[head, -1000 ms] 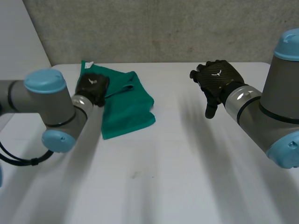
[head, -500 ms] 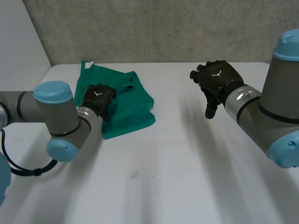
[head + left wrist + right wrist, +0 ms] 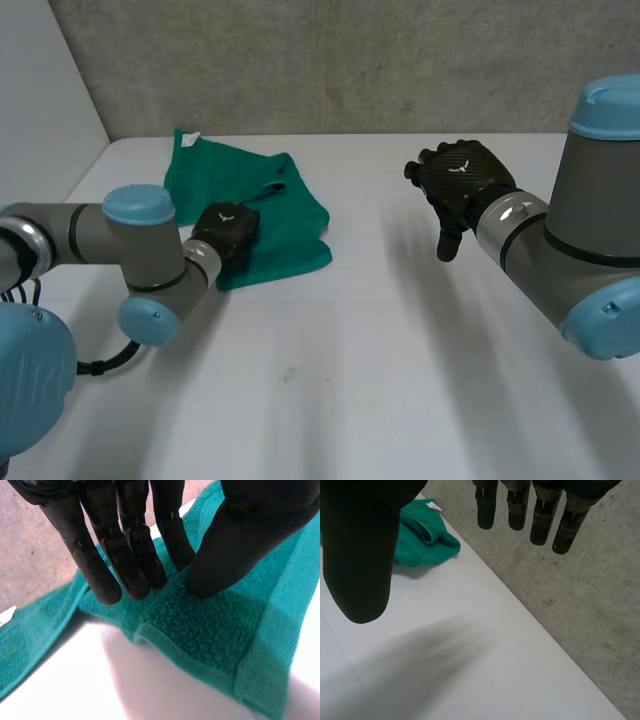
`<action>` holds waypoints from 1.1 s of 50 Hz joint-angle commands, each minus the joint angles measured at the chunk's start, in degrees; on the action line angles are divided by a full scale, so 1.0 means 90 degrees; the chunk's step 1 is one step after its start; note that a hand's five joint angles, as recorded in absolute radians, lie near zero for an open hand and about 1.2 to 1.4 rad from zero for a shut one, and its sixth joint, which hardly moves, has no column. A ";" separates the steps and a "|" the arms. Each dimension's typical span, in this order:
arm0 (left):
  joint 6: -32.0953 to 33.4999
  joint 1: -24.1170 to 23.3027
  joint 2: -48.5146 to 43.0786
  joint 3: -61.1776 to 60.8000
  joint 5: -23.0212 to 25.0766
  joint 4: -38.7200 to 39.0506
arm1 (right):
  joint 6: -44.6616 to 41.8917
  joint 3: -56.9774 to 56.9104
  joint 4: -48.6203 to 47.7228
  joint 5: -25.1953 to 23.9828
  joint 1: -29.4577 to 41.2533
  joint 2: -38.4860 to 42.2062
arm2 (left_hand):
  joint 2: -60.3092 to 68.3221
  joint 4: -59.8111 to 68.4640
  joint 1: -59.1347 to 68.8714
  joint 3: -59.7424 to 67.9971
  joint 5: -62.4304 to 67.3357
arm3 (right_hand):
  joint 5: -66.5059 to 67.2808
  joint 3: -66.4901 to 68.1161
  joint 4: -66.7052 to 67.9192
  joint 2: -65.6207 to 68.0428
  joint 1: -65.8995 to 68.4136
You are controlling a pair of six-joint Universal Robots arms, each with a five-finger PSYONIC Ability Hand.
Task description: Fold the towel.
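Observation:
The green towel (image 3: 285, 215) lies roughly folded and rumpled at the back left of the white table (image 3: 380, 340). My left hand (image 3: 225, 228) sits at the towel's near left corner. In the left wrist view the thumb (image 3: 235, 555) presses on the towel (image 3: 200, 630) from above while the straight fingers (image 3: 125, 555) lie against its other side, pinching a fold at the edge. My right hand (image 3: 455, 180) hovers open above the table, well to the right of the towel and apart from it. The right wrist view shows its fingers (image 3: 520, 505) straight, with the towel (image 3: 422, 540) far beyond them.
A white tag (image 3: 193, 135) shows at the towel's far left corner. A grey wall (image 3: 350, 60) runs behind the table's back edge. Bare table lies between the towel and my right hand and across the whole front.
My left hand has come down onto the towel, shifting only a little toward the front and right. The right hand has barely moved.

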 commanded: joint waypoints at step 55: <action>-0.0556 -0.1454 0.6285 -0.0598 -0.0605 0.0265 | 0.6915 -0.3827 -0.1186 -0.1268 0.1572 0.3957 | 0.1333 0.1334 0.1711 0.1365 0.1652 | -0.0372 -0.0213 -0.0336 -0.0285 -0.0085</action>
